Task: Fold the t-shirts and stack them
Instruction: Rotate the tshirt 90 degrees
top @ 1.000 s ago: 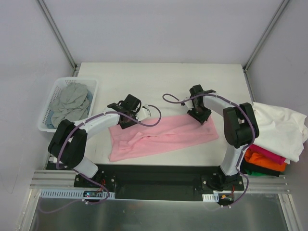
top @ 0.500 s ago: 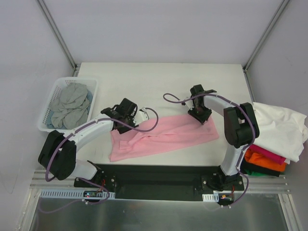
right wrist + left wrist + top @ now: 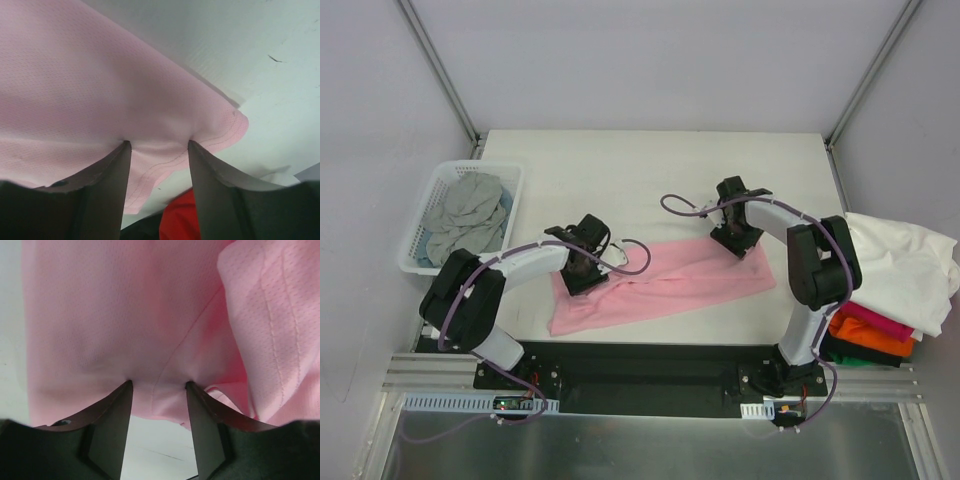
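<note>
From above, the light pink t-shirt (image 3: pixel 670 285) lies as a long rumpled band on the surface (image 3: pixel 650 180), close along its near edge. The left pincer (image 3: pixel 582 268) is down on the band's left end, the right pincer (image 3: pixel 735 240) on its far right corner. Grey t-shirts (image 3: pixel 465 215) fill the white basket (image 3: pixel 438 172) at the left edge, and a pile topped by a white t-shirt (image 3: pixel 900 260) over an orange t-shirt (image 3: pixel 870 342) sits off the right edge. The left wrist view shows the left pincer (image 3: pixel 159 386) released. Its jaws stand apart, tips dimpling the pink cloth (image 3: pixel 125 315) without pinching any, and a seamed fold lies beside them. In the right wrist view the right pincer (image 3: pixel 157 145) is likewise let go, its tips resting by the stitched hem corner (image 3: pixel 220 132), with red cloth (image 3: pixel 177 222) showing below. The shirt looks light, thin and limp. I'd expect it to sag, crease and slide easily, so pinching the hem corners at both ends together seems best.
</note>
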Tool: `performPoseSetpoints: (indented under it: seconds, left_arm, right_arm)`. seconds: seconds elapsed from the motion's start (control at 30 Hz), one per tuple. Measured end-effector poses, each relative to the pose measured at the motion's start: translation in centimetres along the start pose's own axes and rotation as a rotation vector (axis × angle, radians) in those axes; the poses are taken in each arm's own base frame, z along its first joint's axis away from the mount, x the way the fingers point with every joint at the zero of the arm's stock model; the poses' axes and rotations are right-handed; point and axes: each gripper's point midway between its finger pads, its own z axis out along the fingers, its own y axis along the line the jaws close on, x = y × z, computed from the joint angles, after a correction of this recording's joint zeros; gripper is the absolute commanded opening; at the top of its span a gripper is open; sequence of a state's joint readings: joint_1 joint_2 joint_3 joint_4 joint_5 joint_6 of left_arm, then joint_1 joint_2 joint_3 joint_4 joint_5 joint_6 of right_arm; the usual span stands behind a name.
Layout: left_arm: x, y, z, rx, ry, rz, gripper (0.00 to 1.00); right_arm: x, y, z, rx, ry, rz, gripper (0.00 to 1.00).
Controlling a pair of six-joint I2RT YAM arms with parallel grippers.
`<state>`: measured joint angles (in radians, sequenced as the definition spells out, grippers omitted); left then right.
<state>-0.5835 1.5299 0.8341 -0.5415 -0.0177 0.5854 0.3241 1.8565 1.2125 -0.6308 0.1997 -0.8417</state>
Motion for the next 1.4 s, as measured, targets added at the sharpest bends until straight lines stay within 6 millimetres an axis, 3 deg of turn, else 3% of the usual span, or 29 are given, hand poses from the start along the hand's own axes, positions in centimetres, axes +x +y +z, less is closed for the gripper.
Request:
performPoseSetpoints:
  seconds: [0.13,0.43,0.53,0.57,0.6,0.67,0.83,1.17,1.4]
  left_arm:
    - [-0.5,0.3,0.1,0.011,0.015,-0.003,0.59]
    - [-0.7,1.3,0.4,0.051,0.07,-0.036,0.71]
    - [-0.6,1.7,0.5,0.065,0.084,-0.052,0.83]
    - [-0.7,1.8,0.5,0.066,0.086,-0.053,0.95]
    - [-0.6,2.0,0.5,0.068,0.091,-0.058,0.99]
    - [-0.7,2.5,0.5,0.064,0.092,-0.064,0.99]
    - [-0.8,3.0,0.6,0.081,0.117,-0.081,0.99]
    - [-2.7,5.6,1.0,0.048,0.085,-0.11,0.99]
    - [-4.1,9.5,1.3,-0.01,0.04,-0.15,0.99]
  right_arm:
    - [0.2,-0.3,-0.1,0.021,-0.007,0.002,0.68]
    - [0.4,-0.6,-0.3,0.043,-0.023,0.006,0.73]
    - [0.8,-0.4,-0.4,0.046,-0.027,0.002,0.83]
    - [1.0,-0.4,-0.4,0.049,-0.026,-0.001,0.84]
    - [1.1,-0.4,-0.4,0.052,-0.028,-0.004,0.88]
    - [1.3,-0.4,-0.5,0.057,-0.031,-0.012,0.98]
    - [1.3,-0.5,-0.6,0.065,-0.037,-0.016,0.96]
    - [1.4,-0.6,-0.7,0.071,-0.034,-0.016,0.96]
    - [1.5,-0.8,-0.7,0.082,-0.029,-0.016,0.96]
